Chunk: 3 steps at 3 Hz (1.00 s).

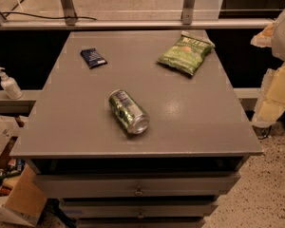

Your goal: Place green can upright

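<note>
The green can (128,111) lies on its side near the middle of the grey cabinet top (66,122). Its silver end faces the front right, and its side is shiny green with light markings. My gripper (271,109) is at the right edge of the view, beyond the cabinet's right side. It is well away from the can and holds nothing that I can see.
A flat green chip bag (185,54) lies at the back right of the top. A small dark blue packet (93,57) lies at the back left. A white pump bottle (9,84) stands on a ledge to the left. Cardboard boxes (14,198) sit on the floor at lower left.
</note>
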{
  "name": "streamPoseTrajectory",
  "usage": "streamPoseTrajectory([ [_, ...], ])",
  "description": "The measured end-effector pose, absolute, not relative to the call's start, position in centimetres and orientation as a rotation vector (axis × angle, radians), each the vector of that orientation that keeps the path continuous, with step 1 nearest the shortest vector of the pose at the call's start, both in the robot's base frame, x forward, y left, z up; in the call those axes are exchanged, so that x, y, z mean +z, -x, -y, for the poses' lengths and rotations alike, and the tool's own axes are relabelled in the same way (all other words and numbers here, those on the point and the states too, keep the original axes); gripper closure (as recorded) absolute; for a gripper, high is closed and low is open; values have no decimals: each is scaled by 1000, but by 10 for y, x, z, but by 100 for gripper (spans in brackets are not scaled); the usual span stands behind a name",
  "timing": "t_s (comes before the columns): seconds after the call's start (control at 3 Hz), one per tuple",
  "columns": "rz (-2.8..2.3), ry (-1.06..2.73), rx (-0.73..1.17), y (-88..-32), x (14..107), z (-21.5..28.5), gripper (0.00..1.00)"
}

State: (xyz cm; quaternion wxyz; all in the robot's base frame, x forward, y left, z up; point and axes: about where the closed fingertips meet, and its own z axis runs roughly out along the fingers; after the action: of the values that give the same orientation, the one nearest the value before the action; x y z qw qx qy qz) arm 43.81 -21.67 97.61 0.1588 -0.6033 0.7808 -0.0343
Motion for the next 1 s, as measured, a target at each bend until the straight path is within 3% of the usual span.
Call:
streamPoseTrajectory([
  [0.67,-2223,1697,-59,-442,971,213,0],
  [1.0,-2222,1629,-26,-456,962,188,0],
])
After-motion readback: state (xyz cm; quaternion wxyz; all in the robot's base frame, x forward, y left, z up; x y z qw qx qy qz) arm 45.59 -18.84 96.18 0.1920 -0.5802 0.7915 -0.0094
